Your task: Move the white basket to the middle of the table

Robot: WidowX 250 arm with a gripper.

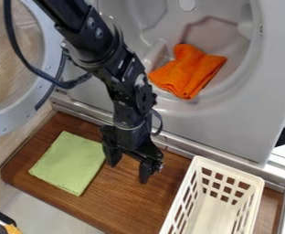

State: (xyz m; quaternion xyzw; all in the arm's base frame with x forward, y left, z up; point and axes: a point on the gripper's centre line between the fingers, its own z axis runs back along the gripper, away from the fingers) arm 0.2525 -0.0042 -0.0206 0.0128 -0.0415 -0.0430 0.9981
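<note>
White basket [230, 169] upright at one end of wooden table [135, 201], near grey machine front [212, 125]. Black claw [128, 173] spread wide between basket and green cloth [70, 163] — gripping nothing. Off-centre pinch on rim could tip basket; fingertip snagged in slots could drag it after release — overshooting middle might bunch cloth.

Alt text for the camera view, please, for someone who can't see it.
An open black gripper hangs over a wooden table, between a green cloth at picture left and a white basket at lower right. Behind, an orange cloth lies in an open washer.
</note>
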